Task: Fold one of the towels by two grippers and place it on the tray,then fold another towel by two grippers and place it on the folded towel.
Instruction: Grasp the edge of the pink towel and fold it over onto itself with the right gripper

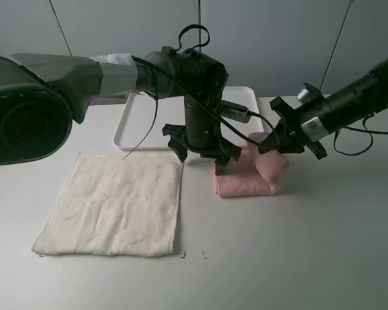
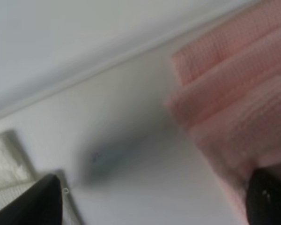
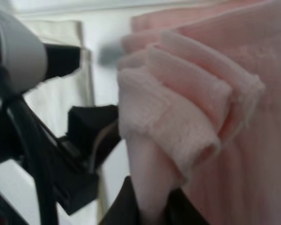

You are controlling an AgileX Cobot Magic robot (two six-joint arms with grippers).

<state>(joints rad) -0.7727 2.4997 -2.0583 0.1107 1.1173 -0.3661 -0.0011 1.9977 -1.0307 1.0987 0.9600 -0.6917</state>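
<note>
Pink towel (image 1: pixel 246 186) lies folded on bench (image 1: pixel 310 245), near tray (image 1: pixel 139 126). Right hand (image 1: pixel 269 146) pinches a bunched corner; left hand (image 1: pixel 200 161) wide, empty, at opposite edge. Recommend left grips all layers before joint lift.

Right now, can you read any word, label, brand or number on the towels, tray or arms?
No readable text anywhere.
The pink towel, the cream towel and the tray: no print shows.
The tiny dark marks on the table beside the cream towel: too small to read.
The grey tape wrap: blank.
</note>
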